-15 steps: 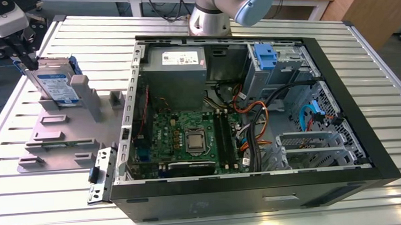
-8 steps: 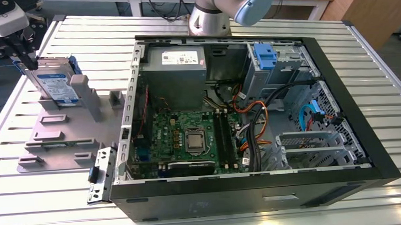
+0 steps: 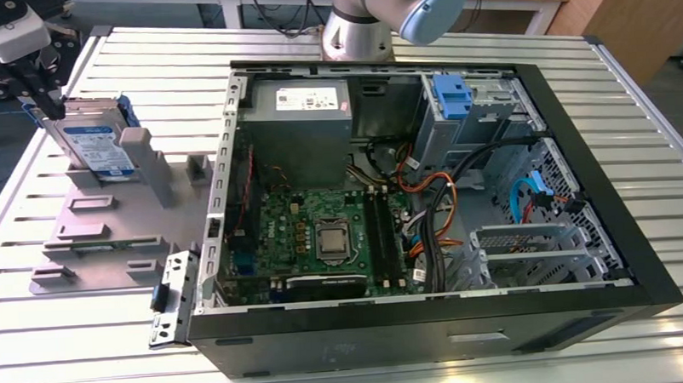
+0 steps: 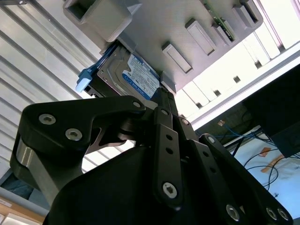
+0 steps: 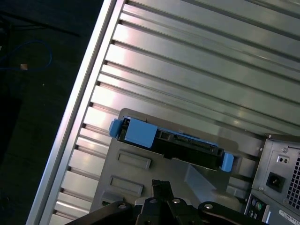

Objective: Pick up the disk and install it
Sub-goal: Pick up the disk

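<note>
The disk (image 3: 93, 142) stands on edge in a slot of a grey holder plate (image 3: 104, 238) at the exterior view's left, its white-and-blue label facing out and a blue bracket along its side. My gripper (image 3: 55, 108) hangs just above the disk's upper corner on the exterior view's left. Both wrist views look past the gripper at the disk: the second shows the labelled face (image 4: 136, 75), the first the top edge with blue end pieces (image 5: 173, 140). The gripper (image 4: 161, 91) (image 5: 161, 183) has its fingers together, a little short of the disk, holding nothing.
An open computer case (image 3: 614, 190) lies on the slatted metal table (image 3: 144, 71), with a motherboard (image 3: 320, 235), a grey power supply (image 3: 298, 103) and a drive bay with a blue latch (image 3: 452, 94). A loose metal bracket (image 3: 172, 295) lies beside the case. The arm's base (image 3: 359, 29) stands behind it.
</note>
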Controlling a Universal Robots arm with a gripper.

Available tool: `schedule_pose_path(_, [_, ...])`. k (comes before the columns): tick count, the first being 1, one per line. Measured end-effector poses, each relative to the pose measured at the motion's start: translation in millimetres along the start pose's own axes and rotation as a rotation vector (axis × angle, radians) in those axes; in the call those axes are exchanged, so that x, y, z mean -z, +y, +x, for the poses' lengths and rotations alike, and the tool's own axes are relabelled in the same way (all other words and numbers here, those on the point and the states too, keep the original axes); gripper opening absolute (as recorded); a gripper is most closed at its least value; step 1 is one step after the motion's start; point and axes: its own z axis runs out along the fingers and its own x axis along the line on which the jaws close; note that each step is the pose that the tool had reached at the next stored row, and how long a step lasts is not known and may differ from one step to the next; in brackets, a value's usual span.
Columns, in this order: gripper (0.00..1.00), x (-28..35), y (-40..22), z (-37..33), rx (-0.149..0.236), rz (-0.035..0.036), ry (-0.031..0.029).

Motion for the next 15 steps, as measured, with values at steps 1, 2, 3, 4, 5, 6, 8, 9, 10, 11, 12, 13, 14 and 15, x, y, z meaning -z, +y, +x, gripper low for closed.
schedule_pose_path(1, [0.11,0.0,0.0,0.0,0.001,0.0000,0.0000])
schedule_pose_path(2, [0.11,0.0,0.0,0.0,0.002,0.0000,0.0001])
schedule_pose_path(3, [0.11,0.0,0.0,0.0,0.002,-0.0001,0.0000])
schedule_pose_path(4, [0.11,0.0,0.0,0.0,0.003,-0.0001,0.0001])
schedule_pose_path(5, [0.11,0.0,0.0,0.0,0.004,-0.0001,0.0001])
schedule_pose_path(6, [0.11,0.0,0.0,0.0,0.004,-0.0001,0.0001])
schedule_pose_path(8, [0.11,0.0,0.0,0.0,0.006,-0.0002,0.0002])
schedule_pose_path(9, [0.11,0.0,0.0,0.0,0.006,-0.0002,0.0003])
schedule_pose_path(10, [0.11,0.0,0.0,0.0,0.007,-0.0002,0.0003])
schedule_pose_path(11, [0.11,0.0,0.0,0.0,0.008,-0.0002,0.0003])
schedule_pose_path(12, [0.11,0.0,0.0,0.0,0.009,-0.0002,0.0004])
schedule_pose_path(13, [0.11,0.0,0.0,0.0,0.009,-0.0002,0.0004])
schedule_pose_path(14, [0.11,0.0,0.0,0.0,0.010,-0.0003,0.0004])
schedule_pose_path(15, [0.11,0.0,0.0,0.0,0.011,-0.0003,0.0005])
